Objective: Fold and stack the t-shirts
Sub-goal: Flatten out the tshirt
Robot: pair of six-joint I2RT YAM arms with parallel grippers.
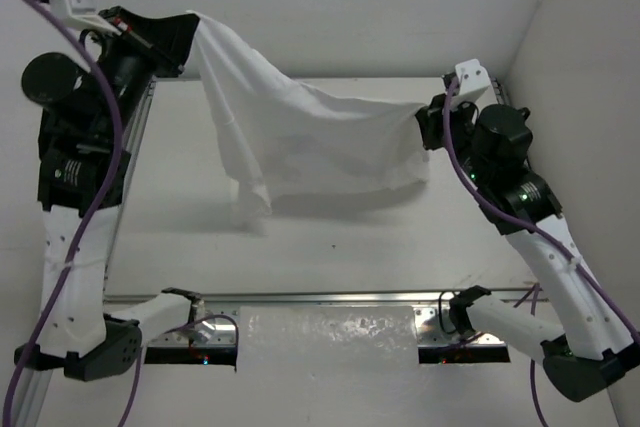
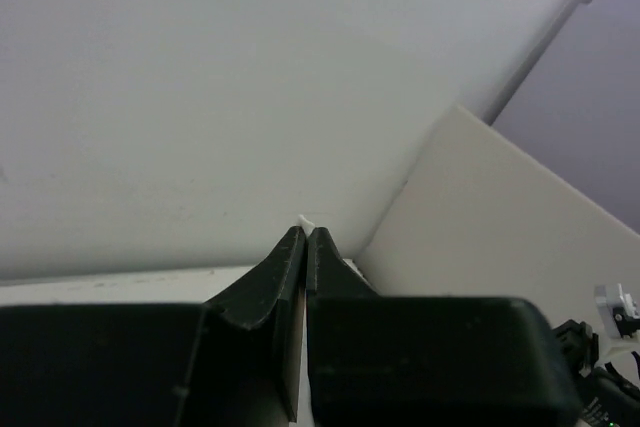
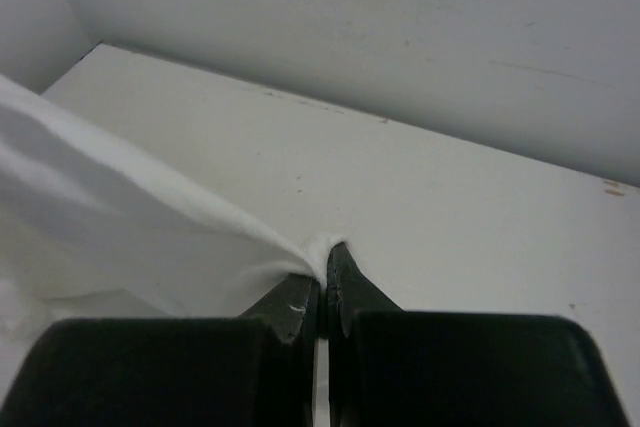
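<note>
Pinching white t-shirt (image 1: 310, 142) aloft: left gripper (image 1: 190, 42) and right gripper (image 1: 425, 122), both closed.

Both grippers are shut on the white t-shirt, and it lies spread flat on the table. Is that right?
Not quite. The top external view shows the t-shirt held up, sagging between the left gripper and the right gripper, not flat on the table. Both are shut on it.

Thin wrinkly cloth t-shirt (image 1: 300, 137), smooth matt table (image 1: 330, 237), matt black plastic right tool (image 3: 323, 267), bare metal rail (image 1: 330, 299)
</note>
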